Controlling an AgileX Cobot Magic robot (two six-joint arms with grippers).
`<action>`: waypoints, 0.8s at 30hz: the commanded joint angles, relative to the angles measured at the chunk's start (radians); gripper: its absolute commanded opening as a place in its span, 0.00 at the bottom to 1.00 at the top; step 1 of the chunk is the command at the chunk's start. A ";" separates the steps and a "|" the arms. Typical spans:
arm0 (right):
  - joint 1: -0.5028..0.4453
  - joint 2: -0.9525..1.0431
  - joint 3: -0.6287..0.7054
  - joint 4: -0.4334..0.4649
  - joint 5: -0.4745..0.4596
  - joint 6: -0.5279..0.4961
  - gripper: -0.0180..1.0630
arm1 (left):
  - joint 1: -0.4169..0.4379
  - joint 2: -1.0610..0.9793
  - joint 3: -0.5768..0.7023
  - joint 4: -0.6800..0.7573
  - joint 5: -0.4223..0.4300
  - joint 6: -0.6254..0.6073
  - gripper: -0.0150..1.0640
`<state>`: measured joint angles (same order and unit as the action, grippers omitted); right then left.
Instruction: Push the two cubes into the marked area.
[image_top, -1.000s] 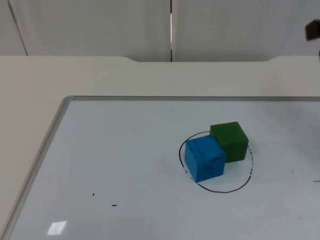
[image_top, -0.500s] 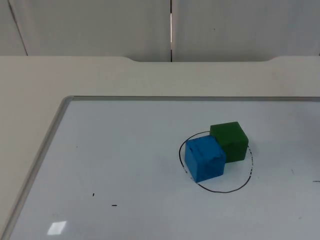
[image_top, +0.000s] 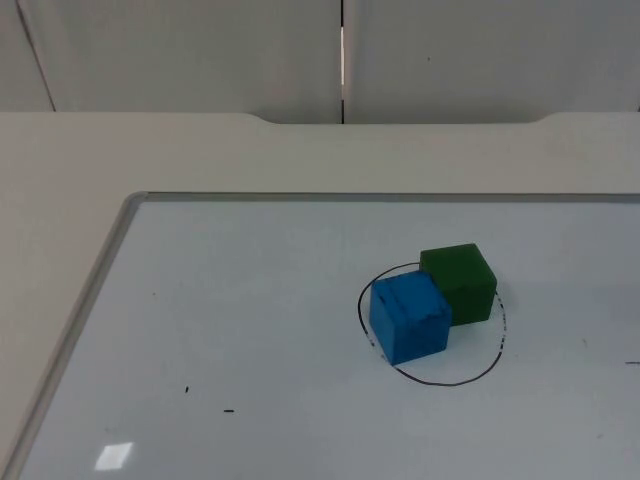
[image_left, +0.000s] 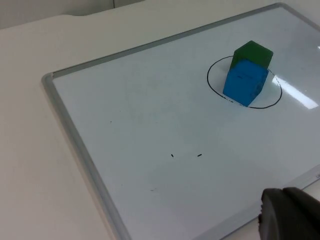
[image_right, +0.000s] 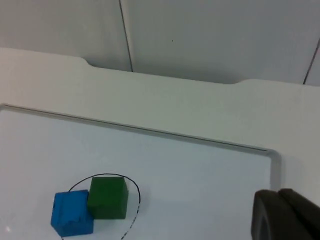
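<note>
I am seeing the blue cube (image_top: 409, 317) and the green cube (image_top: 460, 283) sitting pressed together on the whiteboard (image_top: 250, 330), both inside the drawn circle (image_top: 432, 322). In the top view the green one is lying at about 1 o'clock from the blue one, and the blue cube's near corner is reaching right up to the line at the 8 o'clock side.

The left arm is waiting and the right arm is moving, both well back from the cubes. A dark fingertip of the left gripper (image_left: 289, 216) is hanging off the board's near edge, and the cubes are lying far off at roughly 12 o'clock from it. A fingertip of the right gripper (image_right: 286, 216) is showing just past the board's rounded corner, with the cubes well apart at about 9 o'clock. Both grippers are shut; neither is touching anything.

The left wrist view is giving me the board's long metal frame (image_left: 75, 145) and three small black marks (image_left: 185, 156) on its surface. The right wrist view is adding the far frame edge and the grey wall (image_right: 210, 35) behind the table (image_right: 165, 107). Bare board is lying all around the circle.
</note>
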<state>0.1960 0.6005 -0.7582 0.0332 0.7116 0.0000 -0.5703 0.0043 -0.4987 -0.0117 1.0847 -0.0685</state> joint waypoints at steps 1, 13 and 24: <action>-0.003 -0.062 0.030 -0.001 0.020 -0.016 0.02 | 0.002 -0.004 0.004 -0.002 -0.012 0.001 0.01; -0.003 -0.430 0.150 -0.001 0.216 -0.012 0.02 | 0.002 -0.004 0.004 -0.002 -0.012 0.001 0.01; -0.003 -0.601 0.183 0.001 0.328 -0.012 0.02 | 0.002 -0.004 0.004 -0.002 -0.012 0.001 0.01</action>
<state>0.1960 0.0148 -0.5822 0.0332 1.0309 0.0000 -0.5703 0.0043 -0.4987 -0.0117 1.0847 -0.0685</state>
